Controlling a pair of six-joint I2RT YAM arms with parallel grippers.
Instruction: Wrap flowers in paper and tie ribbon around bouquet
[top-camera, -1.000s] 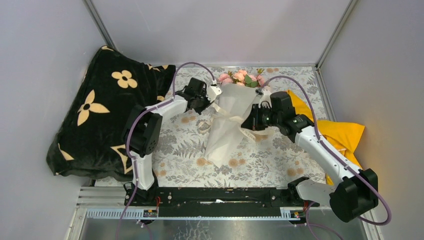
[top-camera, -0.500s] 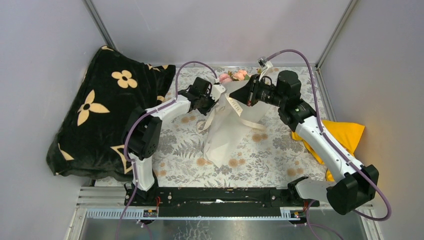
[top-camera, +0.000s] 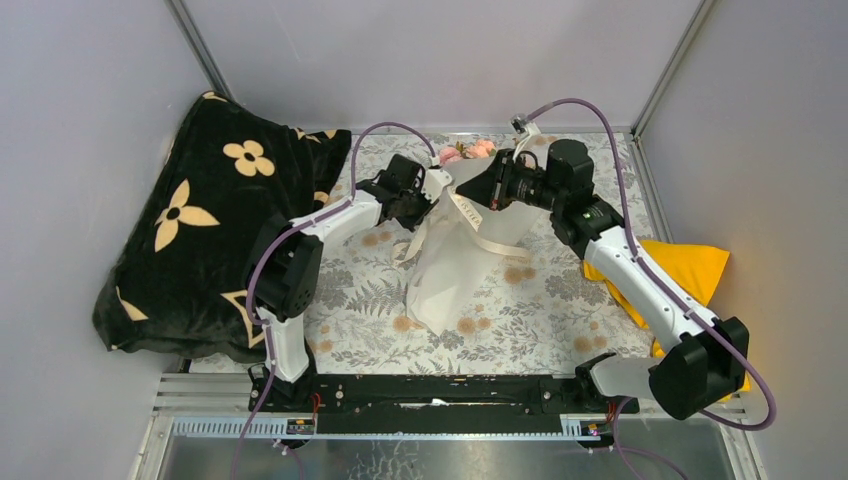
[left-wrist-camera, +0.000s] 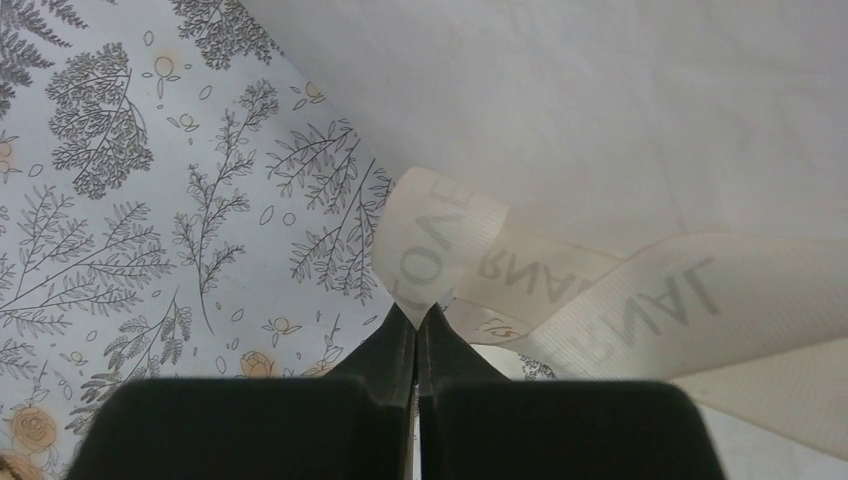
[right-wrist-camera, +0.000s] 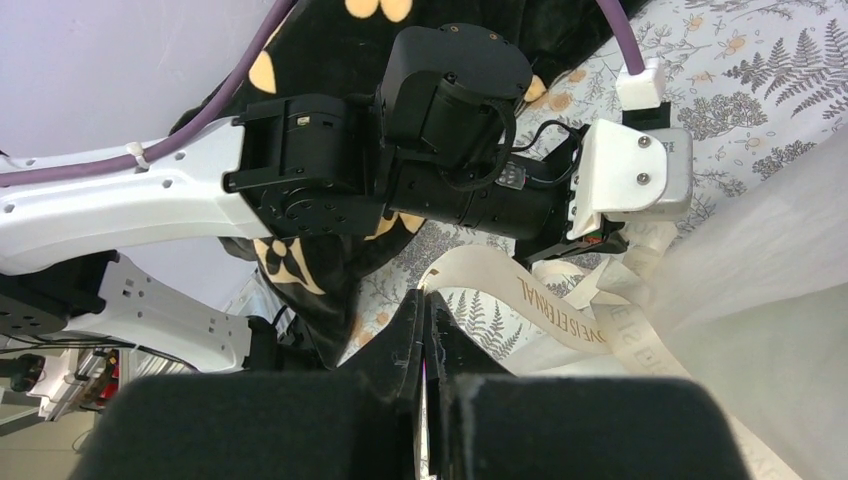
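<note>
The bouquet (top-camera: 450, 265) lies on the tablecloth as a white paper (top-camera: 470, 215) cone, with the pink flowers (top-camera: 466, 152) at its far end. A cream printed ribbon (top-camera: 497, 244) loops across the cone. My left gripper (top-camera: 436, 198) is at the cone's left edge, shut on a folded loop of the ribbon (left-wrist-camera: 432, 240) against the paper (left-wrist-camera: 600, 100). My right gripper (top-camera: 464, 196) hovers over the cone's upper part, pointing left. In the right wrist view the right gripper (right-wrist-camera: 424, 296) is shut on the ribbon (right-wrist-camera: 560, 312) end, facing the left wrist (right-wrist-camera: 450, 150).
A black blanket (top-camera: 200, 220) with beige flower prints is heaped at the left. A yellow cloth (top-camera: 690, 265) lies at the right under my right arm. The grey floral tablecloth (top-camera: 540, 320) covers the table, and grey walls close in the back and sides.
My right arm has swung from the bouquet's right side up and leftward over its upper part, carrying the ribbon end across. The left gripper has stayed put.
</note>
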